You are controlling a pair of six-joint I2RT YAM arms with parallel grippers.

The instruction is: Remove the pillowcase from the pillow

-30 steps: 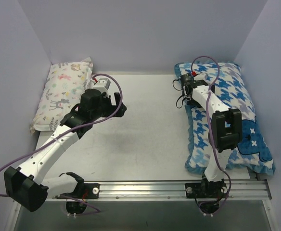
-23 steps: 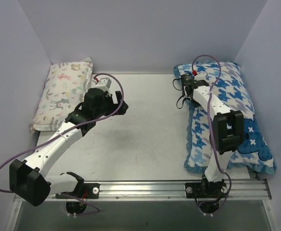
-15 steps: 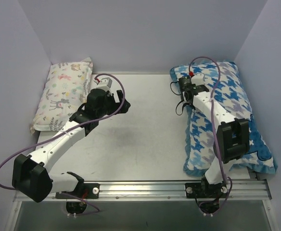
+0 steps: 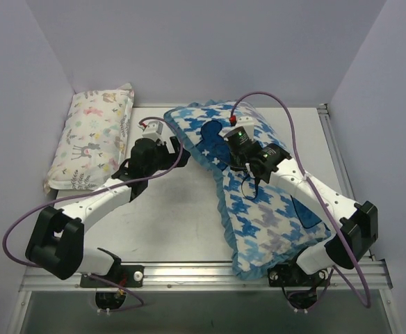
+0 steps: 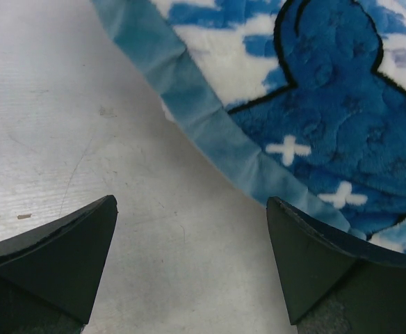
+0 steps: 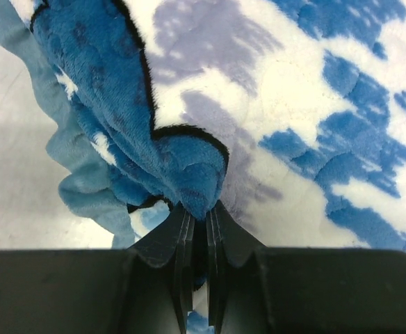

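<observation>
The blue-and-white houndstooth pillowcase lies slanted across the middle and right of the table, its teal ruffled edge facing left. The pillow is not inside it. My right gripper sits on top of the pillowcase and, in the right wrist view, the right gripper is shut on a pinched fold of dark blue plush fabric. My left gripper stands open just left of the ruffle; in its wrist view the left gripper holds nothing over bare table, with the pillowcase just ahead.
A pastel animal-print pillow lies at the far left against the wall. Purple cables loop from both arms. The metal rail runs along the near edge, and walls close in on three sides.
The right gripper closed on the pillowcase and dragged it from the right wall toward the table's middle, turning it diagonal. The left arm stretched a little to the right, still open.
</observation>
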